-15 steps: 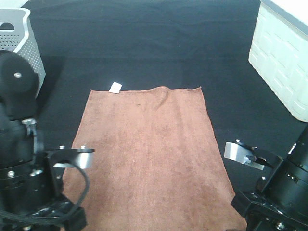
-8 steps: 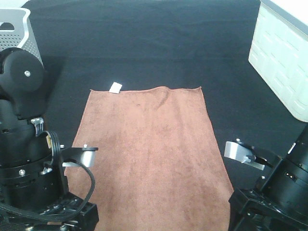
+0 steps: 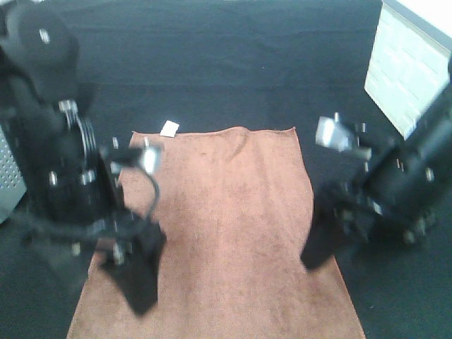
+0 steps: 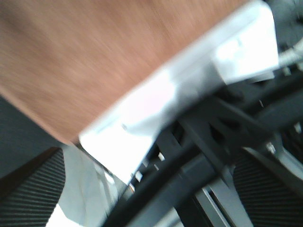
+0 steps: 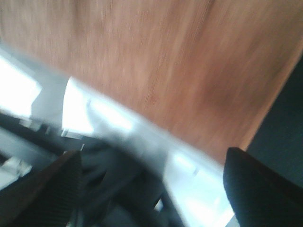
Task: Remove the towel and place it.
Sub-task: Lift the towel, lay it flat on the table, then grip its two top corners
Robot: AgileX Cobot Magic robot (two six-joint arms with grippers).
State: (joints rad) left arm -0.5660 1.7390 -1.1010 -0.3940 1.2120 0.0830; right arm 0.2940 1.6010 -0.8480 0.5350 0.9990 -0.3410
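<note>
The brown towel (image 3: 226, 226) lies flat and spread out on the black table, with its small white tag (image 3: 169, 128) at the far left corner. My left gripper (image 3: 134, 279) hangs over the towel's near left edge and is blurred by motion. My right gripper (image 3: 318, 247) hangs over the towel's right edge and is also blurred. The left wrist view shows the towel (image 4: 94, 56) with the two ridged fingers (image 4: 33, 189) wide apart and nothing between them. The right wrist view shows the towel (image 5: 165, 61) with the dark fingers (image 5: 42, 189) apart and empty.
The grey perforated basket (image 3: 6, 162) stands at the left edge, mostly hidden behind my left arm. A white panelled crate (image 3: 406, 63) stands at the far right. Bare black table (image 3: 233, 63) lies beyond the towel. Both wrist views show blurred white and dark frame parts.
Both arms have swung up and forward from the near edge, and their grippers now hang over the towel's sides. The towel has not moved.
</note>
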